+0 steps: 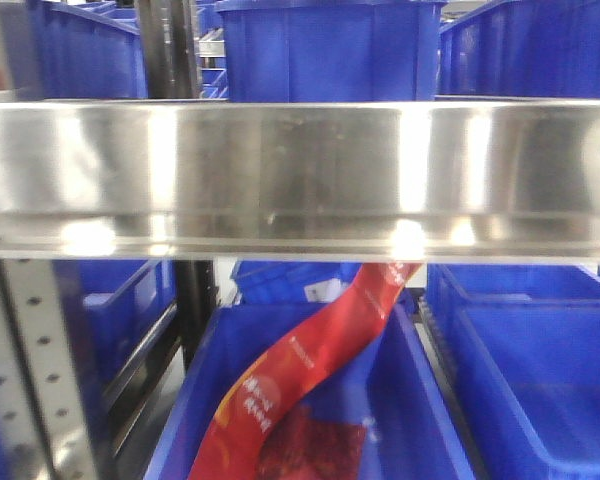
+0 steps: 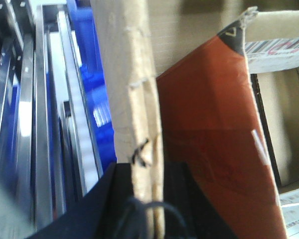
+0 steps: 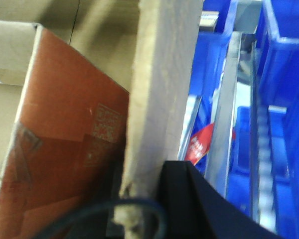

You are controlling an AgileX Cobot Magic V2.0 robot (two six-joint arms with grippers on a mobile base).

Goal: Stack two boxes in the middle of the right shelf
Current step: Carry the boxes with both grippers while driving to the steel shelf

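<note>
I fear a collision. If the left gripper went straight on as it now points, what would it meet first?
Probably only the carton wall that its jaws straddle: the left gripper would slide deeper along it. The red-brown box and steel shelf lie to the sides; depth is unclear.

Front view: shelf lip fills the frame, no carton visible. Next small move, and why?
Probably lift the carton slightly, both arms together: the left gripper clamps one wall, the right gripper sits against another, and the shelf lip has no carton over it.
</note>
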